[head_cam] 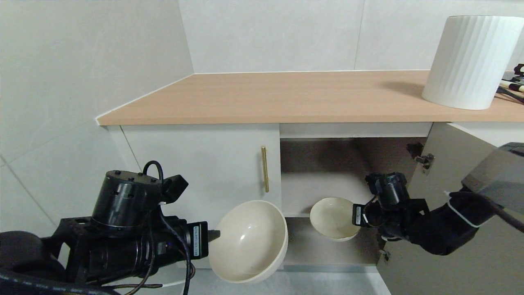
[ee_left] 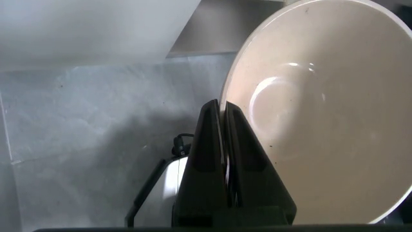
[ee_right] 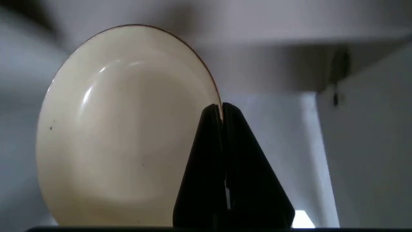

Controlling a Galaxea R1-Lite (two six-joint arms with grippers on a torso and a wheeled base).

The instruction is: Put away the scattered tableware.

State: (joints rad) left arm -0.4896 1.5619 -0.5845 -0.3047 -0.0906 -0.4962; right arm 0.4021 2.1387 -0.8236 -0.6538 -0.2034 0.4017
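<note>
A large cream bowl (head_cam: 249, 239) hangs in front of the closed left cabinet door, tipped on its side, with my left gripper (head_cam: 213, 235) shut on its rim. In the left wrist view the bowl (ee_left: 322, 116) is pinched between the two dark fingers (ee_left: 222, 161). A smaller cream dish (head_cam: 333, 217) is held at the mouth of the open cabinet compartment (head_cam: 323, 184), my right gripper (head_cam: 359, 215) shut on its edge. The right wrist view has that dish (ee_right: 122, 122) clamped at its rim by the fingers (ee_right: 222, 154).
The wooden countertop (head_cam: 266, 98) carries a white ribbed container (head_cam: 470, 61) and some utensils (head_cam: 513, 84) at the far right. The right cabinet door (head_cam: 458, 221) stands open beside my right arm. A brass handle (head_cam: 264, 169) is on the closed door. Walls close in at left.
</note>
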